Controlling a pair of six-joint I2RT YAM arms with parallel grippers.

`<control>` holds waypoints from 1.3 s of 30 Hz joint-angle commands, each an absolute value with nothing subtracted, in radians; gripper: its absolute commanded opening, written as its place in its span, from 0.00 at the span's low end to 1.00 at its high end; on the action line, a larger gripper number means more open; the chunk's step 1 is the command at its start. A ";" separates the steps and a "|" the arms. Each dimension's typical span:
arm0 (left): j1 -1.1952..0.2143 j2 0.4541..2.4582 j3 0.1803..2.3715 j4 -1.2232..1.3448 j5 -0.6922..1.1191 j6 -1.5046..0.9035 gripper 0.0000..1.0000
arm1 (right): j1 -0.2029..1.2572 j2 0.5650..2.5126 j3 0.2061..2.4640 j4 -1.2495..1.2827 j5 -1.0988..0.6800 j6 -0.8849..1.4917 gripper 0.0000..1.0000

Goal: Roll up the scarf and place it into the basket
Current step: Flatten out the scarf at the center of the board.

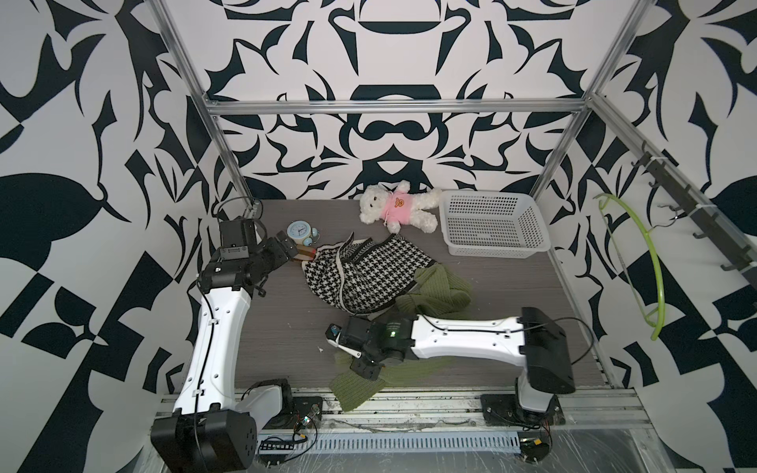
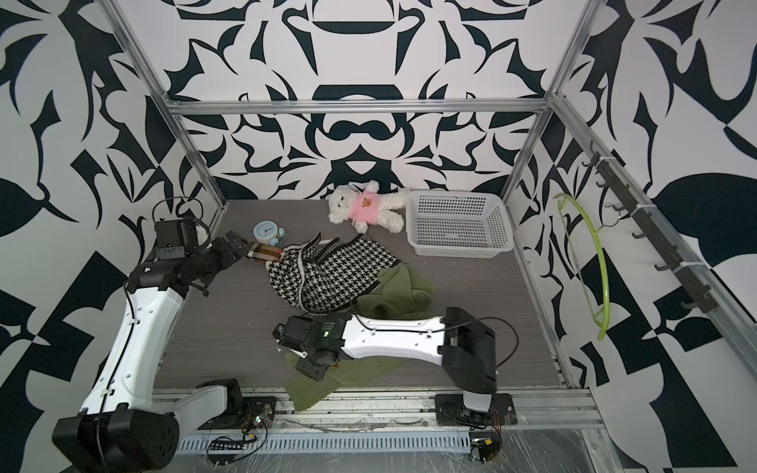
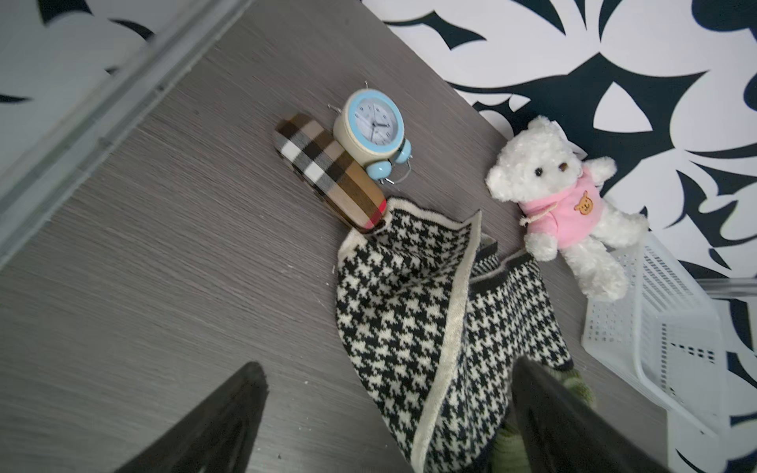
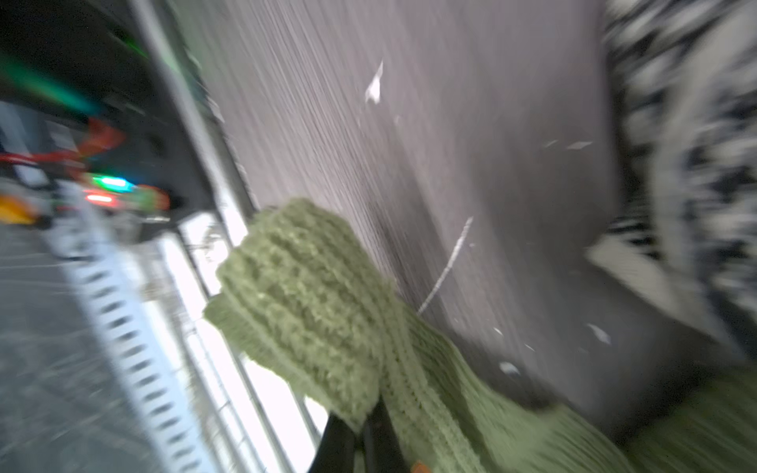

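Green scarf (image 1: 434,295) is not rolled yet. It's strung out on the table (image 1: 278,327): one end is bunched in a loose heap against the houndstooth scarf (image 1: 360,274), and the rest runs under my right forearm toward the near edge, where the other end reaches over the front rail. I take green as the task's scarf because it's the one I have hold of, though houndstooth would fit the wording too. Right gripper (image 4: 362,434) is closed on it, pinching the knit just back from that near end. The wrist view is motion-blurred, but the fabric plainly comes out of the shut jaws, with the end flap folded over beyond them. So the scarf is in the tool, low by the front edge. Left gripper (image 3: 387,366) is wide open and holds nothing. It sits at the far left by the plaid roll (image 1: 305,252) and alarm clock (image 1: 298,231), jaws pointed at the houndstooth, well apart from the green one. Basket (image 1: 497,253) sits in the far right corner just beside the teddy bear (image 1: 395,207), with nothing in it. Status, as I judge it: end grasp made. Rolling, lifting and the drop into the basket are all left.
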State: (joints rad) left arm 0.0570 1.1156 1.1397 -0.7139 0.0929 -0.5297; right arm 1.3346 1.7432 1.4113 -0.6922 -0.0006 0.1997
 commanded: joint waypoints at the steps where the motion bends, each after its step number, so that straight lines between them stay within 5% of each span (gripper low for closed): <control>1: -0.031 1.095 1.051 -0.701 0.179 -0.569 0.99 | 1.328 1.614 1.375 -0.756 0.020 0.216 0.09; 8: -0.503 1.081 0.872 -0.648 0.071 -0.811 0.99 | 1.161 1.388 1.277 -0.974 0.327 0.385 0.07; 19: -0.916 1.014 0.658 -0.464 0.098 -1.175 0.99 | 0.812 1.054 1.369 -1.280 0.603 0.411 0.11; 29: -0.979 1.267 0.619 -0.389 0.218 -1.228 0.99 | 0.652 1.056 1.439 -1.288 0.747 0.319 0.12; 39: -0.919 1.471 0.594 -0.403 0.156 -1.154 0.99 | 0.552 1.053 1.544 -1.250 0.769 0.210 0.12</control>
State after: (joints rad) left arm -0.9527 1.3823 0.6445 -0.3744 0.2199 -1.2011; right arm 0.5556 1.0653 1.5024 -1.2743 0.7410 0.2604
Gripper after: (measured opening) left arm 0.990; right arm 0.124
